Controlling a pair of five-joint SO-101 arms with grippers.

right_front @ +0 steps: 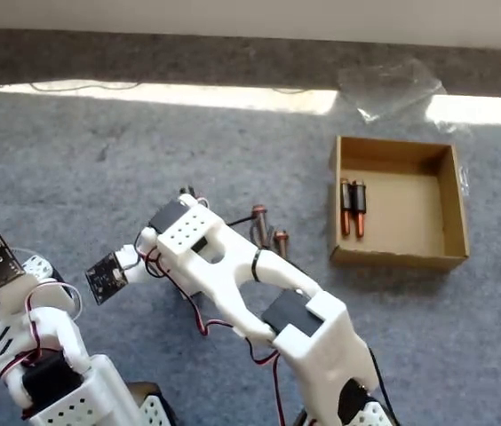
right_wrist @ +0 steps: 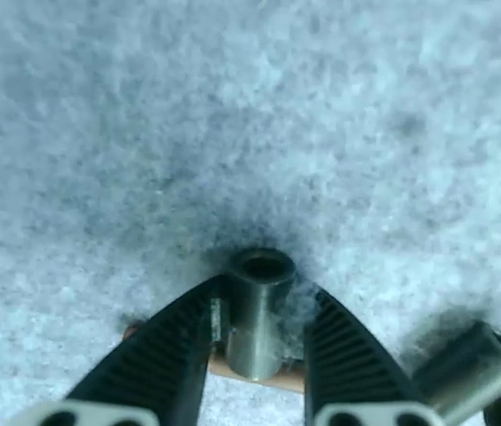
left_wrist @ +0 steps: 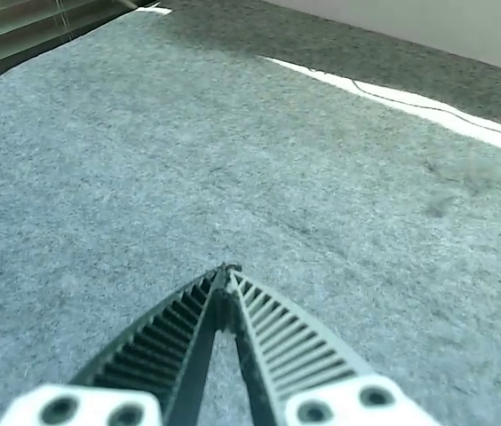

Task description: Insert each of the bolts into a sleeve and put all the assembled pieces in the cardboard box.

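Observation:
My right gripper is open, low over the grey carpet. A metal sleeve lies between its fingers, with a narrow gap on each side. A copper bolt lies crosswise at the sleeve's end. A second sleeve lies just beside them. From the high view, the right arm hides that spot, and two copper pieces lie by its side. The cardboard box to the right holds two assembled pieces. My left gripper is shut and empty above bare carpet.
A clear plastic bag lies behind the box near the bright strip at the carpet's far edge. The left arm sits at the near left corner. Open carpet stretches across the left and far side.

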